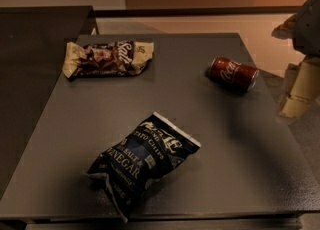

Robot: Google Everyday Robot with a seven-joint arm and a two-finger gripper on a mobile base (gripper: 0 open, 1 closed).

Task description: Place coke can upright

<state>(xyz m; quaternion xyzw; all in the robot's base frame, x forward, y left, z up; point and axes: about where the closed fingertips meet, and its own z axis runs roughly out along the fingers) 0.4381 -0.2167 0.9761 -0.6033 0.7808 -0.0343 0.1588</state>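
Coke can [233, 74] lies on its side on the dark grey worktop [215, 149], toward the far right corner, with its silver end turned to the right and its white script facing up. It touches nothing else. Gripper [299, 96] hangs at the right edge of the view, beyond the worktop's right side, near the can but apart from it. Only pale, cream-coloured parts of it show beneath a grey arm section, and whether the jaws are open or closed I cannot tell. A brown snack bag [107, 59] lies flat near the far left corner. A crumpled dark blue chip bag [145, 161], perhaps salt and vinegar by its lettering, lies near the front middle, well apart from the can.
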